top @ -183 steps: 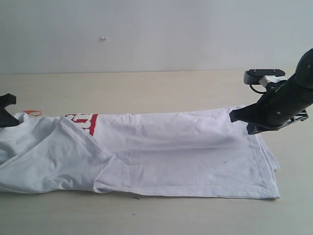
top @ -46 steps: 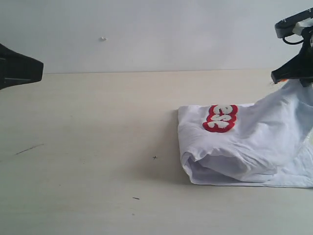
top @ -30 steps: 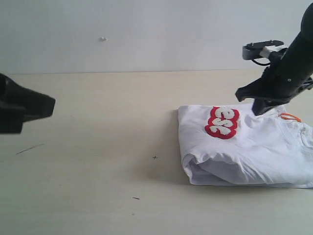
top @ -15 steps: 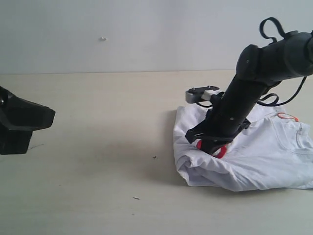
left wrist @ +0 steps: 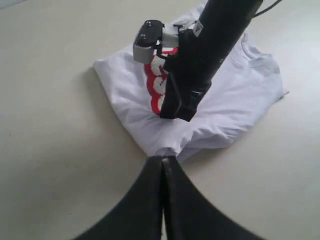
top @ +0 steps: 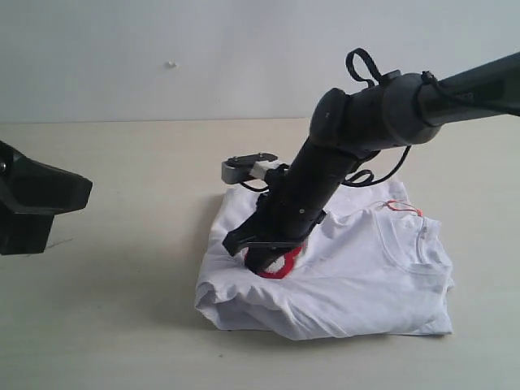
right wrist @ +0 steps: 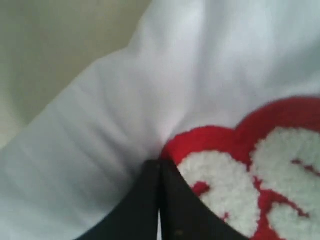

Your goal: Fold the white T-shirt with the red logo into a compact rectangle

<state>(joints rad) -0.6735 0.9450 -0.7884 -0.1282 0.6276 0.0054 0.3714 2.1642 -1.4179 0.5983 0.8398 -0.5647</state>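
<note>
The white shirt [top: 366, 276] lies on the pale table [top: 122, 325], right of the middle in the exterior view. It is folded into a rough, lumpy block with the ribbed collar [top: 400, 244] on top toward its right end. A small orange tag [top: 404, 207] shows at the neck, but its print is too small to read.

The red logo [top: 282, 266] sits near the shirt's left end. It has fuzzy white bubble letters on a thick red outline, and the arm covers most of it, so no word can be made out.

The right gripper [top: 258, 253] has its jaws pressed together, the tip pushed into the cloth right at the logo's edge, where creases gather. Whether any cloth is pinched I cannot tell.

The left gripper [left wrist: 162, 161] is also closed and holds nothing. It hangs above bare table, well apart from the shirt on the left.
</note>
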